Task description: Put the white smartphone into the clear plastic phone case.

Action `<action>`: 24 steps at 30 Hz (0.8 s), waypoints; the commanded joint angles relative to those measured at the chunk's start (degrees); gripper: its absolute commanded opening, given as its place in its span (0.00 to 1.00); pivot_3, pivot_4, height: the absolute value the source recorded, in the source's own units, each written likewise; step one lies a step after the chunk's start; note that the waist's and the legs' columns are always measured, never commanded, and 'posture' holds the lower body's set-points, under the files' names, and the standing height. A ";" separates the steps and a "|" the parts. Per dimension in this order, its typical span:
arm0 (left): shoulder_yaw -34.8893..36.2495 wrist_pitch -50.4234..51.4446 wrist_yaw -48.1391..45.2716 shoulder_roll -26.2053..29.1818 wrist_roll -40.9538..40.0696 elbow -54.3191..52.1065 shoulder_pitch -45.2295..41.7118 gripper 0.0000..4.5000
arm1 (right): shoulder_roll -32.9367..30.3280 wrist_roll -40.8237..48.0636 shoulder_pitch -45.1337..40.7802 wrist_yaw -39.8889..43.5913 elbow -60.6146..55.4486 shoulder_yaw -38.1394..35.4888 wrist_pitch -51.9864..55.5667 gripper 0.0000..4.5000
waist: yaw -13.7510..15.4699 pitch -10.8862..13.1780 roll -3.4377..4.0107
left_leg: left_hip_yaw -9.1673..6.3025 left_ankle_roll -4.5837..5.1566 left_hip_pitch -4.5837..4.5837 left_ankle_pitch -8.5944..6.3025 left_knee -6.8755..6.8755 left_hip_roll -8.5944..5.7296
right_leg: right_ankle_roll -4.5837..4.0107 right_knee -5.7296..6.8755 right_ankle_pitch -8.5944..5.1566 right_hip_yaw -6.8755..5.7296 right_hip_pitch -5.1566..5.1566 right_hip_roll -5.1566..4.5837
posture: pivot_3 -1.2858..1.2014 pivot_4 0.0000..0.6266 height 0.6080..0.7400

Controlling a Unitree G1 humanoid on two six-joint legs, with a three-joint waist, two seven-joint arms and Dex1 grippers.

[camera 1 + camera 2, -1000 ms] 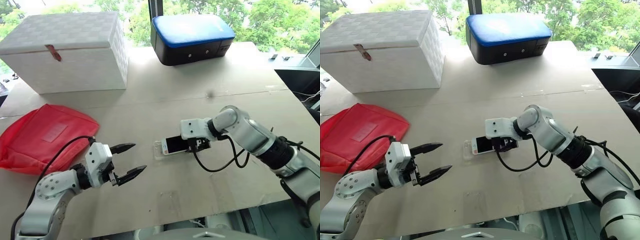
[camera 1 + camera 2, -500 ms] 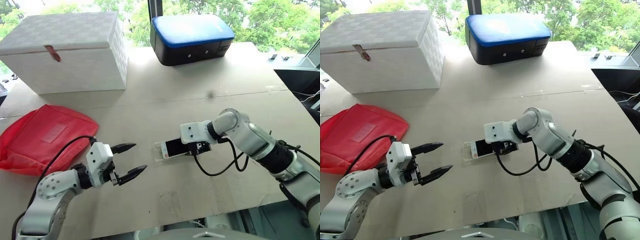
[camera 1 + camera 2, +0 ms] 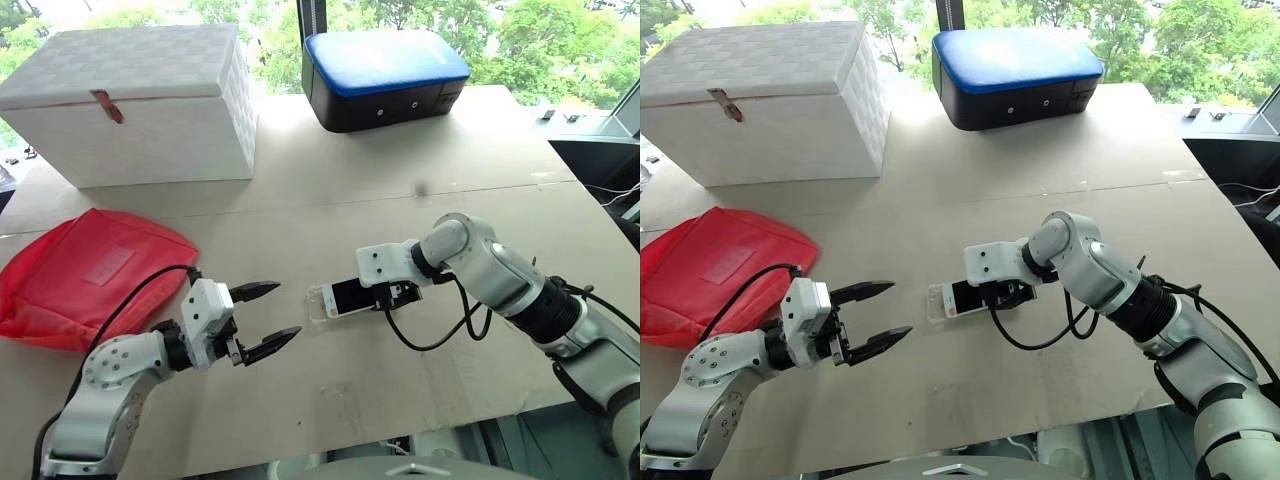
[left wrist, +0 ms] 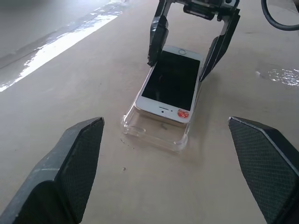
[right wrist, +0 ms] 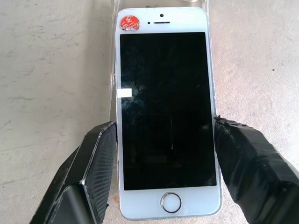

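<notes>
Outdoors trees, indoors beige tabletop, sunlit

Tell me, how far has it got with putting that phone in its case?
Partly done. The white smartphone already lies over the clear plastic phone case, but it sits shifted to the right, leaving the case's left end bare. In hand: the right gripper straddles the phone's home-button end, a finger on each long side. The left gripper waits open, beside it. Left to do: slide the phone flush and seat it within the rim.

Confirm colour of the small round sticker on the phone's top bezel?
Red-orange, on the white smartphone beside its earpiece; right wrist view shows it best.
</notes>
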 commanded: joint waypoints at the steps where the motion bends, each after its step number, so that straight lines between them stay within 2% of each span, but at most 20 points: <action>1: 0.31 -0.78 -0.26 0.51 0.33 -0.26 -0.11 0.96 | -1.00 0.30 2.35 2.15 -0.22 1.73 1.12 0.99 | 0.00 0.00 0.00 | 0.00 0.00 0.00 0.00 0.00 0.00 | 0.00 0.00 0.00 -0.01 0.00 0.00 | 0.52 0.24 0.96; 13: 0.51 -1.53 -0.22 0.20 0.98 -0.24 0.95 0.96 | -6.25 11.06 2.90 0.46 -14.56 -13.01 16.02 0.99 | -0.05 0.13 -0.01 | -0.05 0.00 -0.07 0.00 -0.01 0.02 | 0.00 -0.01 0.00 -0.03 -0.05 -0.04 | 0.52 0.24 0.96; 14: 0.39 -1.55 -0.25 0.18 1.04 -0.24 0.86 0.96 | -6.28 11.49 3.20 -0.25 -14.80 -13.49 16.50 0.88 | -0.07 0.13 -0.01 | -0.06 0.00 -0.06 -0.01 -0.01 0.02 | 0.00 -0.01 0.00 -0.03 -0.05 -0.08 | 0.52 0.24 0.96; 15: 0.34 -1.53 -0.29 0.22 1.04 -0.23 0.78 0.96 | -6.19 11.93 3.43 -1.02 -14.83 -13.93 16.97 0.86 | -0.09 0.13 -0.01 | -0.06 0.00 -0.06 -0.01 -0.01 0.02 | -0.01 -0.01 0.00 -0.02 -0.05 -0.14 | 0.52 0.24 0.96; 16: 0.32 -1.50 -0.32 0.26 1.04 -0.19 0.69 0.96 | -6.00 12.50 3.66 -1.71 -14.84 -14.39 17.42 0.72 | -0.08 0.13 -0.01 | -0.06 0.00 -0.07 -0.01 -0.01 0.02 | -0.01 -0.01 0.00 -0.02 -0.05 -0.19 | 0.52 0.24 0.96; 18: 0.34 -1.47 -0.57 0.49 1.03 0.12 0.47 0.96 | -5.67 13.51 3.82 -2.93 -14.90 -14.78 17.99 0.54 | -0.03 0.14 0.00 | -0.06 0.00 -0.07 -0.01 -0.01 0.02 | -0.01 -0.01 0.00 -0.03 -0.05 -0.23 | 0.52 0.24 0.96; 22: 0.27 -1.80 -1.36 0.90 1.34 1.23 -0.29 0.96 | -5.10 15.65 4.17 -4.47 -15.51 -14.21 18.02 0.07 | -0.06 0.14 0.00 | -0.07 0.00 -0.07 -0.01 -0.01 0.02 | -0.01 -0.01 0.00 -0.03 -0.06 -0.22 | 0.52 0.24 0.96; 23: 0.11 -1.79 -1.34 0.87 1.40 1.32 -0.52 0.96 | -4.99 16.18 4.46 -4.77 -15.62 -14.00 17.92 0.01 | -0.06 0.14 0.00 | -0.07 0.00 -0.07 -0.01 -0.01 0.02 | -0.01 -0.01 0.00 -0.03 -0.06 -0.22 | 0.52 0.24 0.96; 24: -0.10 -1.75 -1.29 0.82 1.45 1.34 -0.78 0.96 | -4.89 16.39 4.89 -5.11 -15.49 -13.54 17.26 0.01 | -0.06 0.13 -0.01 | -0.07 0.00 -0.07 -0.01 -0.01 0.02 | -0.01 -0.01 0.00 -0.03 -0.06 -0.21 | 0.52 0.24 0.96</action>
